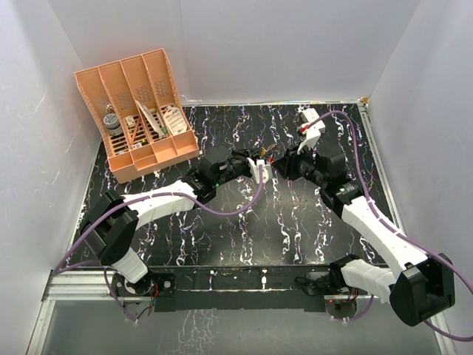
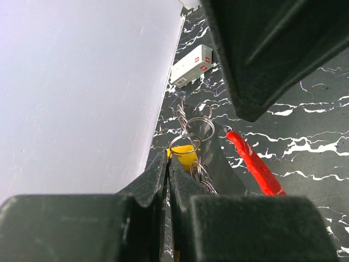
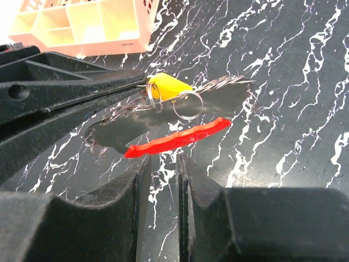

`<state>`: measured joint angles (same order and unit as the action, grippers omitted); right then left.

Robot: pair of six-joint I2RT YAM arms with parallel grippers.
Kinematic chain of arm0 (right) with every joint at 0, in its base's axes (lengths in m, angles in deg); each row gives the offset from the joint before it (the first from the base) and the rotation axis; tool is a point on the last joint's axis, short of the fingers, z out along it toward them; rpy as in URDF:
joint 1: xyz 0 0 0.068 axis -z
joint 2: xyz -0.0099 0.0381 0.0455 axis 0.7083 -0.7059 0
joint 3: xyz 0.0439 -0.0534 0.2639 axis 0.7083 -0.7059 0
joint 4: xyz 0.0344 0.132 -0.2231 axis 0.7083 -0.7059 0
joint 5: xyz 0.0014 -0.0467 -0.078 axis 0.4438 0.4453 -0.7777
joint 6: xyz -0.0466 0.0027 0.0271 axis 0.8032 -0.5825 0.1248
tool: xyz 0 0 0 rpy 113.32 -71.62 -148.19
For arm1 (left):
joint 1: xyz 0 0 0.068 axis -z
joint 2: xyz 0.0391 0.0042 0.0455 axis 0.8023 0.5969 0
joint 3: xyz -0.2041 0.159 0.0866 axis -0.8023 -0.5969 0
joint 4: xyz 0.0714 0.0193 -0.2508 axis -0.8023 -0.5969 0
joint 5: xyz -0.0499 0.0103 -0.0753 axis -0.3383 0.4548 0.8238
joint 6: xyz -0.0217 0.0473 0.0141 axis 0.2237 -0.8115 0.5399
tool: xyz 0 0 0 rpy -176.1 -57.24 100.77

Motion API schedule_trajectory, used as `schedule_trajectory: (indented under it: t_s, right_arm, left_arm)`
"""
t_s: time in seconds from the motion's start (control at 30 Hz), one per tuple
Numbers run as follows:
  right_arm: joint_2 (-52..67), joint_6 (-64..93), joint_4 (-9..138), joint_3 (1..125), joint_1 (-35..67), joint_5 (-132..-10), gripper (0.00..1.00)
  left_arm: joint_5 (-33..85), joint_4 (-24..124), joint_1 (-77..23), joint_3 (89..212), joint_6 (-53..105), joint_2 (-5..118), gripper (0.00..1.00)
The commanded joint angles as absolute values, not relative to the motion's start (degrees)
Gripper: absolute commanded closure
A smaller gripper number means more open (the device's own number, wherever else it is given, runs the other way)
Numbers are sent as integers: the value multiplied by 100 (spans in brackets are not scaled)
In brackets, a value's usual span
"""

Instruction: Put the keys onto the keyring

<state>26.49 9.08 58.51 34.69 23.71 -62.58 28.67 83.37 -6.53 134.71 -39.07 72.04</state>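
Keyring (image 3: 177, 137) lies just beyond barely parted right gripper (image 3: 163, 159); shut left gripper (image 2: 168, 159) pinches keys (image 2: 185, 155).

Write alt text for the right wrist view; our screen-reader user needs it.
The left gripper reaches in from the left, holding the keys, one yellow-headed, above a black marbled table. The red keyring sits just beyond the right gripper's nearly closed tips.

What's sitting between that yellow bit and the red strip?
Silvery wire rings and a flat grey piece lie between the yellow piece and the red keyring; the right wrist view shows it best.
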Motion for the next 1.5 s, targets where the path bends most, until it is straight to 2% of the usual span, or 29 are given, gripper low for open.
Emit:
schedule_trajectory:
  t_s: [0.0,0.3,1.47]
  right_arm:
    - [2965,949,7740,3063,2354,-6273,77]
    - [2780,857,8317,2864,2354,-6174,77]
    - [2228,704,8608,2882,2355,-5847,82]
  left_arm:
    - [2865,8502,-662,13741,-3768,6861,100]
    - [2891,8544,-664,13719,-3673,6850,100]
    - [2871,8723,-660,13714,-3599,6811,100]
